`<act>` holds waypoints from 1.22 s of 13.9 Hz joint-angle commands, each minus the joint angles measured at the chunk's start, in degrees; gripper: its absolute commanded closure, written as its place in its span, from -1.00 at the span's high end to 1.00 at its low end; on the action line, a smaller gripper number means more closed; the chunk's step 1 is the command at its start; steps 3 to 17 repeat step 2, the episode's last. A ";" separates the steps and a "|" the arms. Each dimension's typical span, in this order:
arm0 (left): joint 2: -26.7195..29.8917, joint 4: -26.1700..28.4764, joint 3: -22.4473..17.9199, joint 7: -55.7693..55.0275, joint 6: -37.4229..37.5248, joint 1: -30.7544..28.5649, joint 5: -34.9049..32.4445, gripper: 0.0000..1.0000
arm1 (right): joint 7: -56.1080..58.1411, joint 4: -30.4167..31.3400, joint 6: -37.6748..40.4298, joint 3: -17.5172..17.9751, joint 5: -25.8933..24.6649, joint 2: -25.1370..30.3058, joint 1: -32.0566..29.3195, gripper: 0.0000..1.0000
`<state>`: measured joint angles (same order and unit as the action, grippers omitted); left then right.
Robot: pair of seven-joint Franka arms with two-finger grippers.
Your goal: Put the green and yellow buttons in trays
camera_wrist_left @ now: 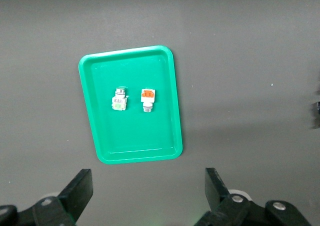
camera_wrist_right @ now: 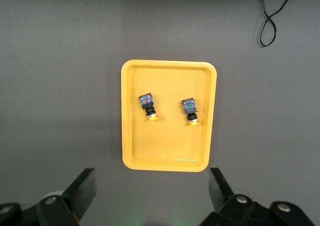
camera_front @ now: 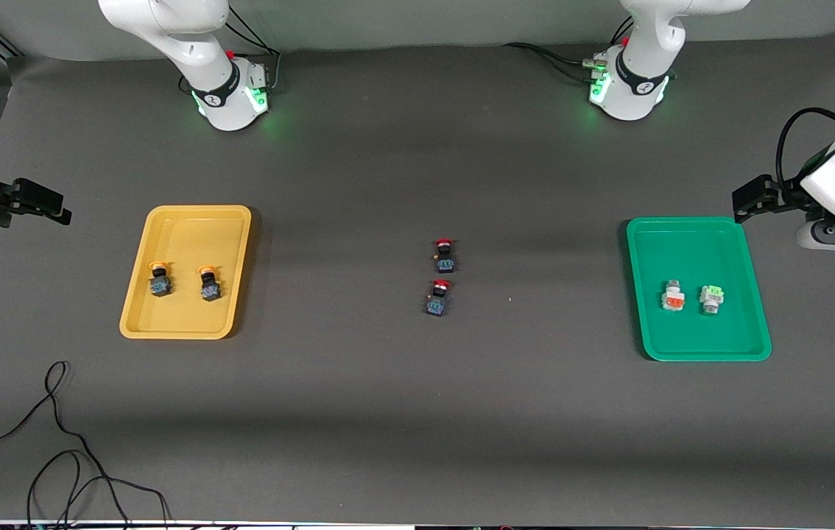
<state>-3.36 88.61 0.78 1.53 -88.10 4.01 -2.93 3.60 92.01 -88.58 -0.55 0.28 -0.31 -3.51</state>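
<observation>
Two yellow-capped buttons [camera_front: 159, 281] [camera_front: 209, 283] lie in the yellow tray [camera_front: 196, 228] toward the right arm's end; they also show in the right wrist view [camera_wrist_right: 148, 107] [camera_wrist_right: 191, 111], in that tray [camera_wrist_right: 167, 146]. A light-green-faced whitish button [camera_front: 712, 298] lies in the green tray [camera_front: 682, 243] toward the left arm's end, and shows in the left wrist view [camera_wrist_left: 119, 99] in that tray [camera_wrist_left: 135, 131]. My right gripper [camera_front: 57, 212] [camera_wrist_right: 152, 178] is open and empty, over the table beside the yellow tray. My left gripper [camera_front: 743, 202] [camera_wrist_left: 148, 178] is open and empty, over the table beside the green tray.
An orange-faced whitish button [camera_front: 673, 295] [camera_wrist_left: 147, 99] lies beside the green one in the green tray. Two red-capped black buttons [camera_front: 445, 255] [camera_front: 438, 297] lie mid-table. A black cable [camera_front: 57, 442] loops on the table near the front camera, toward the right arm's end.
</observation>
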 commanded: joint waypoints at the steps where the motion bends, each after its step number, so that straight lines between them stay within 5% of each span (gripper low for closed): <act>1: -0.69 -1.77 -1.22 0.93 1.61 0.56 0.56 0.99 | -1.14 -0.17 0.17 0.20 -1.15 0.40 -0.09 1.00; 17: -0.69 -1.68 -1.13 0.93 1.79 0.38 0.56 0.99 | -1.14 -0.16 0.17 0.20 -1.15 0.40 -0.09 1.00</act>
